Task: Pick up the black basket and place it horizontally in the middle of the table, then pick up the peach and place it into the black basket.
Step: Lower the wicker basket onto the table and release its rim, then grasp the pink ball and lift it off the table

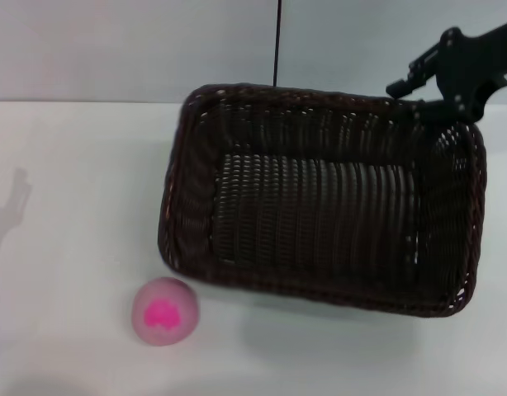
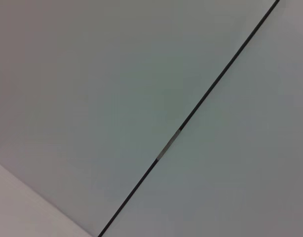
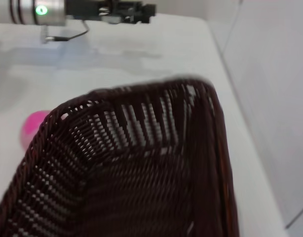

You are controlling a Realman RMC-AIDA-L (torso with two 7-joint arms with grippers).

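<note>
My right wrist camera looks down into the black basket (image 3: pixel 141 173), which fills the near part of the view. Its woven inner walls meet at a corner, and the braided rim (image 3: pixel 136 89) curves around that corner. The peach (image 3: pixel 32 127) shows as a pink patch just outside the rim, partly hidden by it, on the table (image 3: pixel 141 54). Farther off across the white tabletop lies my left arm (image 3: pixel 43 10), a silver cylinder with a green light, ending in the left gripper (image 3: pixel 129 11), a dark fixture.
</note>
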